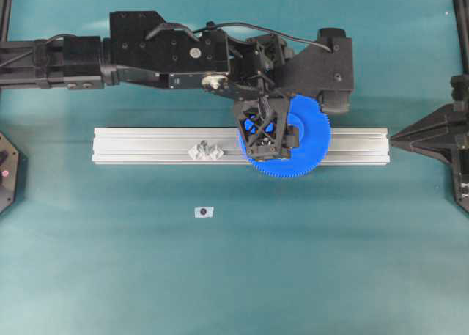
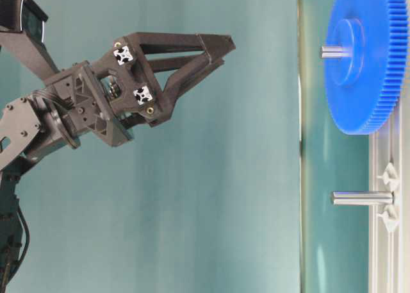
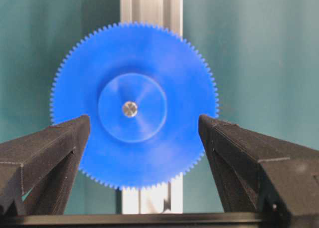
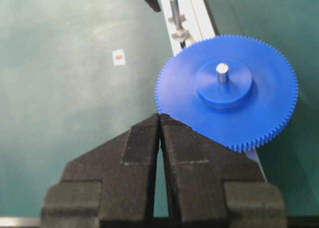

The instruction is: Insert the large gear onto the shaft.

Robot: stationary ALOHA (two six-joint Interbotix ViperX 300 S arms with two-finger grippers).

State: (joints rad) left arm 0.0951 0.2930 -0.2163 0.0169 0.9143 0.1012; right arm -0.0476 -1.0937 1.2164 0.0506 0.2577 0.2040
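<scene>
Large gear (image 4: 227, 93) seated on shaft (image 4: 222, 71), seemingly fully down

Matte black arms, seemingly dark cables

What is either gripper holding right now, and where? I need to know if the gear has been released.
Nothing is held. The large gear sits on the shaft; the left gripper is open with its fingers clear of the rim, and the right gripper is shut and empty.

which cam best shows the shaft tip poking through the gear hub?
Right wrist: the shaft stands clear above the hub of the large gear, unblocked. Table-level shows its tip side-on. Left wrist shows only the end face. Overhead hides it under the left gripper.
</scene>
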